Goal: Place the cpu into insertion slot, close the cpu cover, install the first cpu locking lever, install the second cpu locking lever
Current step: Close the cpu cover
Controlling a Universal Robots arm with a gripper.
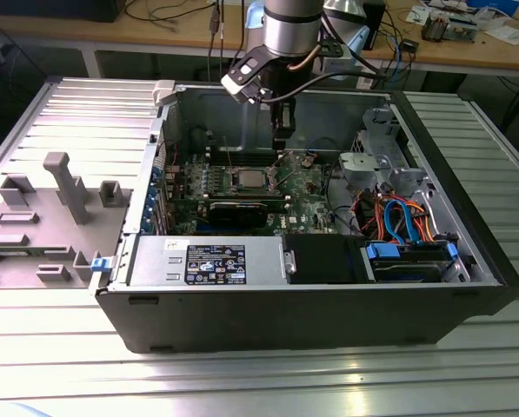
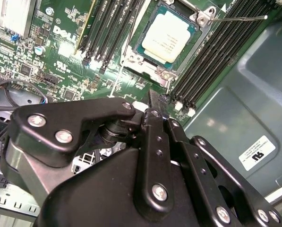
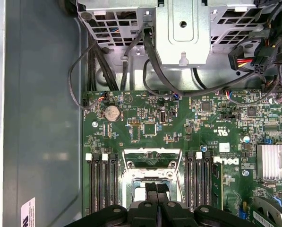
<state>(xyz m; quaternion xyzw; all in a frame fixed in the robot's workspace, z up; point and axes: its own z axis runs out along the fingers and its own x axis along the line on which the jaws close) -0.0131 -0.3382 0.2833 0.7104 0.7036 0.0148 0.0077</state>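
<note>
The cpu (image 2: 168, 37), a square chip with a dull silver top, lies flat in the insertion slot (image 2: 134, 60) on the green motherboard; it also shows in the exterior view (image 1: 246, 180). The cpu cover (image 3: 152, 153), a thin metal frame, looks tilted up at the socket's edge toward the coin battery. A thin wire locking lever (image 2: 235, 19) sticks out loose beside the socket. My gripper (image 3: 157, 188) hangs above the board close to the socket, fingers together and holding nothing; it also appears in the second wrist view (image 2: 157, 100) and the exterior view (image 1: 280, 139).
The open computer case (image 1: 468, 287) lies on a ribbed metal table. Black memory slots (image 3: 100, 182) flank the socket, and a coin battery (image 3: 112, 112) sits beyond it. Drive cage and cable bundles (image 1: 398, 217) fill the exterior view's right. A grey fixture (image 1: 59, 187) stands at the left.
</note>
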